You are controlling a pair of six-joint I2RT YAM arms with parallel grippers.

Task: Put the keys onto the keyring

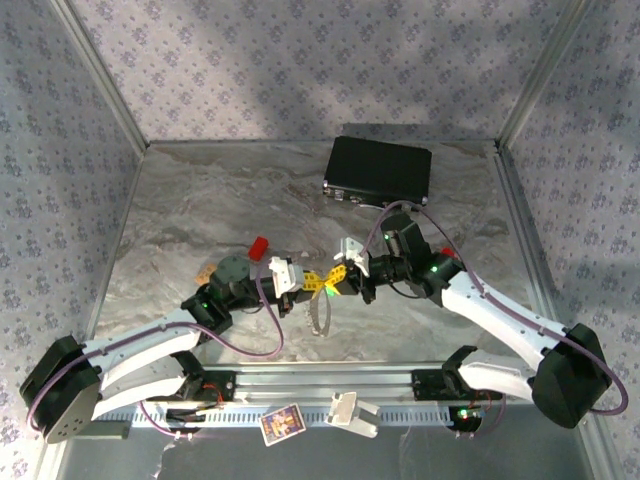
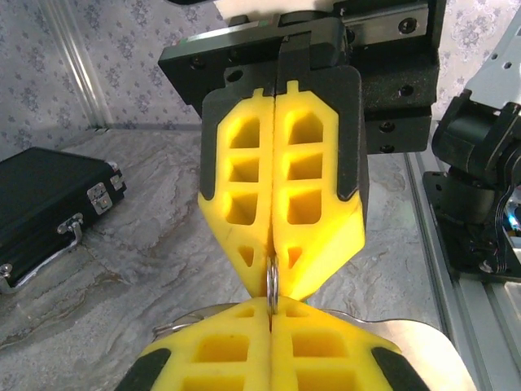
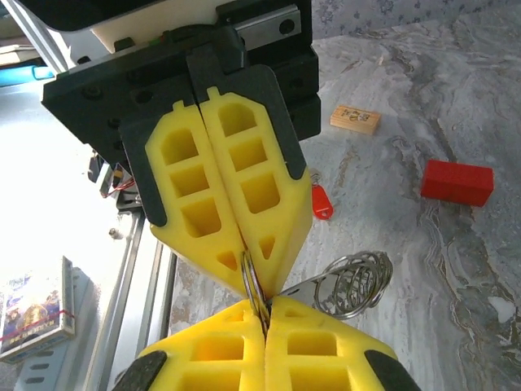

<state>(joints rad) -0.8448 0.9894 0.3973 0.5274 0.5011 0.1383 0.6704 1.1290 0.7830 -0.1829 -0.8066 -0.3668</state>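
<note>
L gripper, R gripper tip-to-tip

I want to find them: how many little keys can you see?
1: a red key lying on the table, between the right fingers and the red block. Others may be hidden.

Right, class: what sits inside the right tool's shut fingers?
A thin metal ring, edge-on, pinched at the right tool's tips; the left tool grips it too. The pads cover only part of it.
</note>
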